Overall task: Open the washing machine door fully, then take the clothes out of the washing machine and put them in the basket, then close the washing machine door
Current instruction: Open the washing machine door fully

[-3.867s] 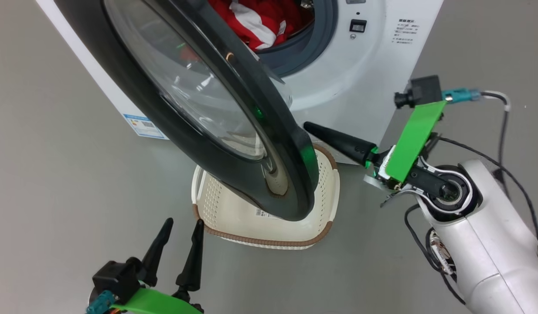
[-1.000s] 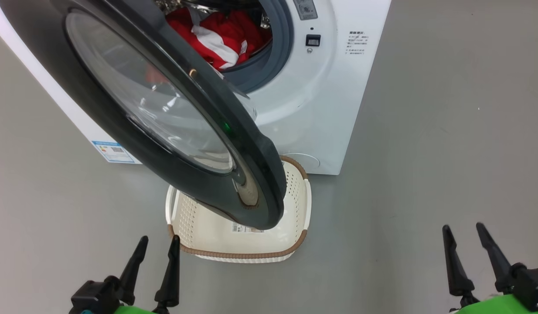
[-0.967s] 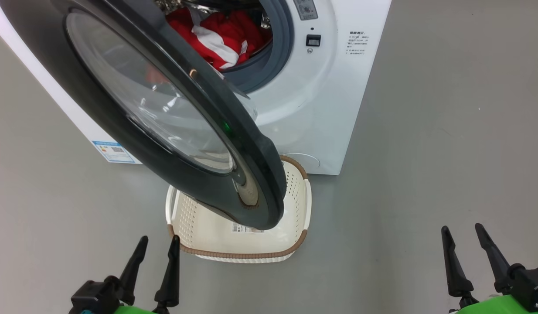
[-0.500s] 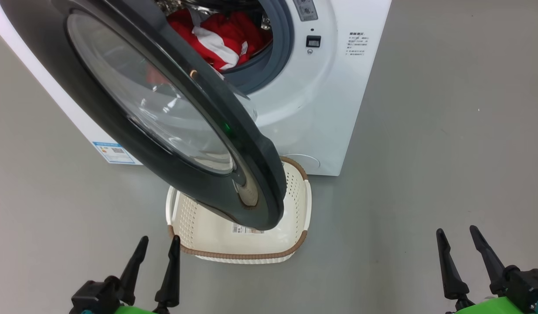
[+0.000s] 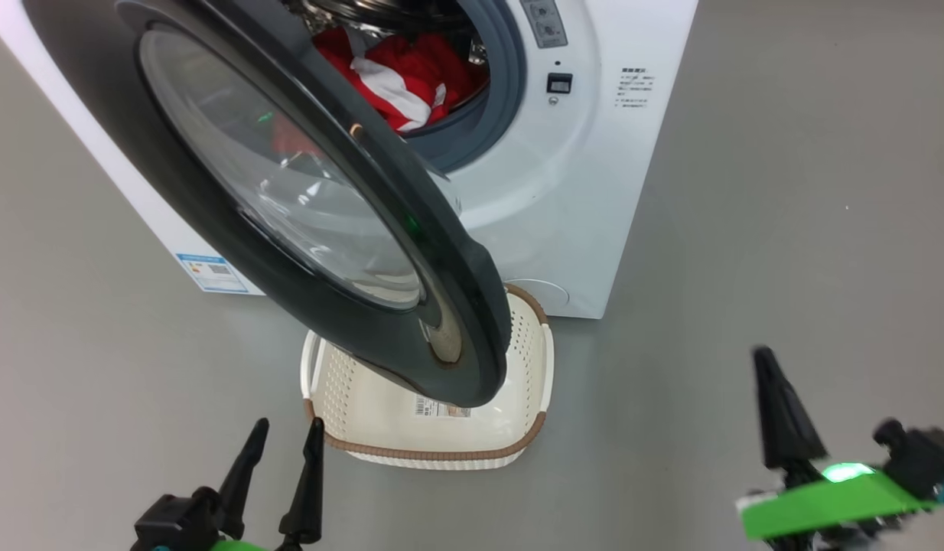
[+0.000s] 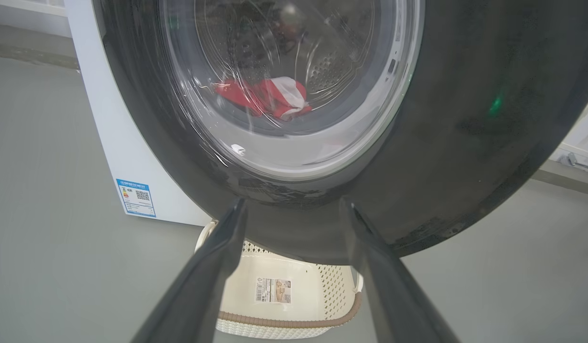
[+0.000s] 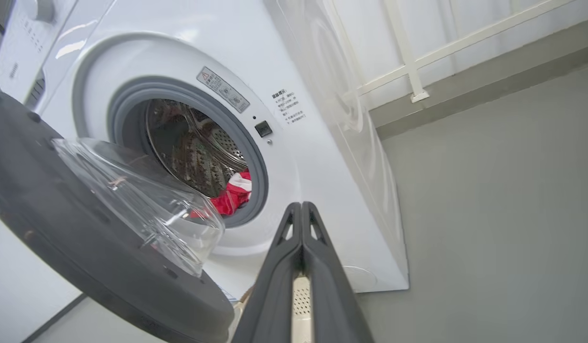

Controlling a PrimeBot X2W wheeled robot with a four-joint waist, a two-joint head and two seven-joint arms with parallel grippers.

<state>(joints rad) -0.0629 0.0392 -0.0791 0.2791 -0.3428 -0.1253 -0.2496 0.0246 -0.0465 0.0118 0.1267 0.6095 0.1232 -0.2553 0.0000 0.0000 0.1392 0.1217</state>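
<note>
The door (image 5: 365, 340) stands partly open, swung out from the washer (image 5: 564, 199) and hanging over the basket (image 5: 537, 360), so its black rim hides the basket's far left part. The basket sits on the grey floor (image 5: 786, 191) just in front of the washer, a paper label (image 5: 441, 409) showing on its bottom. The clothes (image 5: 395, 76), red with a white stripe, lie inside the drum (image 7: 198, 152) at the lower edge of the opening, behind the grey gasket (image 5: 510, 84).

The left gripper (image 5: 288, 430) is low at the lower left, fingers spread and holding nothing, near the basket's near left corner but apart from it. In its wrist view the fingertips point at the bottom of the door rim. The right gripper (image 5: 766, 367) is at the lower right, over bare floor and well apart from the washer, somewhat blurred. Its two fingers are pressed together with nothing between them, pointing toward the washer's front
</note>
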